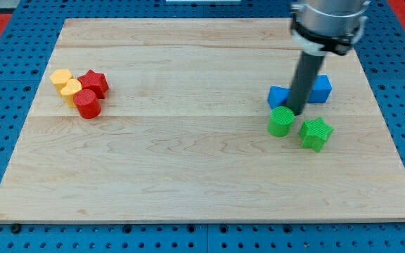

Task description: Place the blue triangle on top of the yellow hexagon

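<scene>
The yellow hexagon [60, 77] lies at the view's left, touching a yellow heart-like block [71, 90]. A blue block [280, 95], likely the blue triangle, lies at the view's right, partly hidden behind my rod. My tip [298, 112] rests just right of that blue block and at the upper right edge of a green cylinder [281, 121]. A blue cube [320, 88] sits right behind the rod.
A red star [93, 83] and a red cylinder [87, 103] sit against the yellow blocks at the left. A green star [316, 133] lies below right of my tip. The wooden board [202, 176] sits on a blue pegboard.
</scene>
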{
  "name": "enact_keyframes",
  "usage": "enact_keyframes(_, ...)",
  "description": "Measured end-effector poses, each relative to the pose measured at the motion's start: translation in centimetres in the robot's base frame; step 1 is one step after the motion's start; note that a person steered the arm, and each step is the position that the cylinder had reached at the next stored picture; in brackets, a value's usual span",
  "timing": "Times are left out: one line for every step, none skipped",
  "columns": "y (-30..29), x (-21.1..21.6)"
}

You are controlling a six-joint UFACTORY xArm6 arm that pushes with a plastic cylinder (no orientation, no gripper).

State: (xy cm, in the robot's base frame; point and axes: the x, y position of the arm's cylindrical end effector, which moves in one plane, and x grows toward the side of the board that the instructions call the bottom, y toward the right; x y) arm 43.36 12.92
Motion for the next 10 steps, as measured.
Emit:
enact_keyframes(-0.6, -2.3)
enact_keyframes(-0.4, -5.3)
enact_keyframes(-4.3, -6.1)
enact_keyframes(-9.3, -7.3)
enact_keyframes(-9.3, -10.3)
enact_keyframes(-10.2, -13.0)
enact_keyframes(-13.4, -14.8)
enact_keyframes(-15.3, -17.5)
enact_keyframes(-18.6, -19.1)
enact_keyframes(-23.7, -19.1)
